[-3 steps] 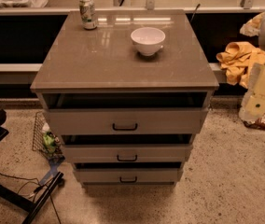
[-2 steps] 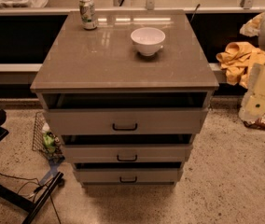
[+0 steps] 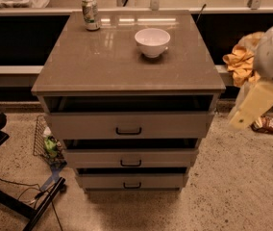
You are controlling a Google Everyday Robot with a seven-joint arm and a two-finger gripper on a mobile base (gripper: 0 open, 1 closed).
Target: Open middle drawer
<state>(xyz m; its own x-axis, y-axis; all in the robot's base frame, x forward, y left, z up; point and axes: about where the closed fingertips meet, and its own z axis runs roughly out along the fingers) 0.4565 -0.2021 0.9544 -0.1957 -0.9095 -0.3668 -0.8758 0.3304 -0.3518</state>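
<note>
The cabinet (image 3: pixel 127 76) has three grey-beige drawers with small black bar handles. The middle drawer (image 3: pixel 129 157) is the second one, with its handle (image 3: pixel 130 163) at the centre of its front. It stands slightly out, with a dark gap above it. The taller top drawer (image 3: pixel 127 125) and the smaller bottom drawer (image 3: pixel 131 180) also stand slightly out. My gripper (image 3: pixel 246 113) hangs in the air to the right of the cabinet, higher than the top drawer and apart from it. It holds nothing that I can see.
A white bowl (image 3: pixel 152 42) and a can (image 3: pixel 90 13) stand on the cabinet top. A wire basket (image 3: pixel 47 141) and black chair legs (image 3: pixel 11 196) are on the floor at the left. A yellow cloth (image 3: pixel 240 61) and small litter (image 3: pixel 266 125) lie at the right.
My gripper has moved a little to the left and down, toward the cabinet's right side. The drawers have not moved.
</note>
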